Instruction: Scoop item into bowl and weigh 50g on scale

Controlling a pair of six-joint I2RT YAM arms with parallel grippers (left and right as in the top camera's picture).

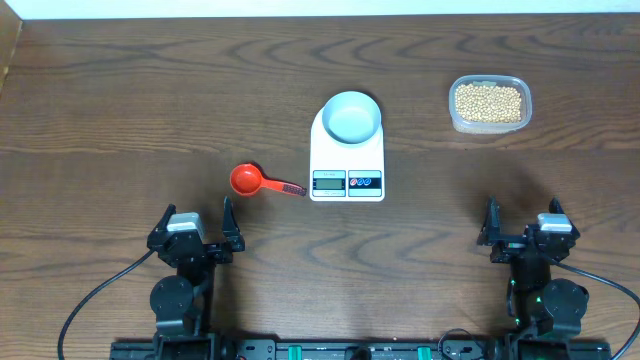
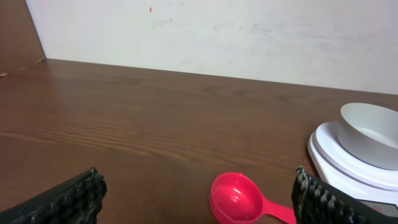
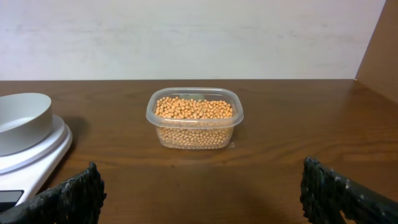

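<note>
Start position: both hands released, nothing scooped yet.

The bowl [image 1: 352, 116] sits empty on the far end of the scale [image 1: 347, 160]. The red scoop [image 1: 246, 179] lies on the surface [image 1: 120, 110] just left of the scale, its handle running toward the display. It is ahead and slightly right of the left hand [image 1: 196, 215], which is nearer, spread wide and empty. The beans [image 1: 488, 102] fill a clear tub [image 1: 452, 100] beyond and right of the scale, ahead of the right hand [image 1: 524, 215], also spread and empty. The display digits are unreadable, and the handle's end is cut off in the left wrist view.
</note>
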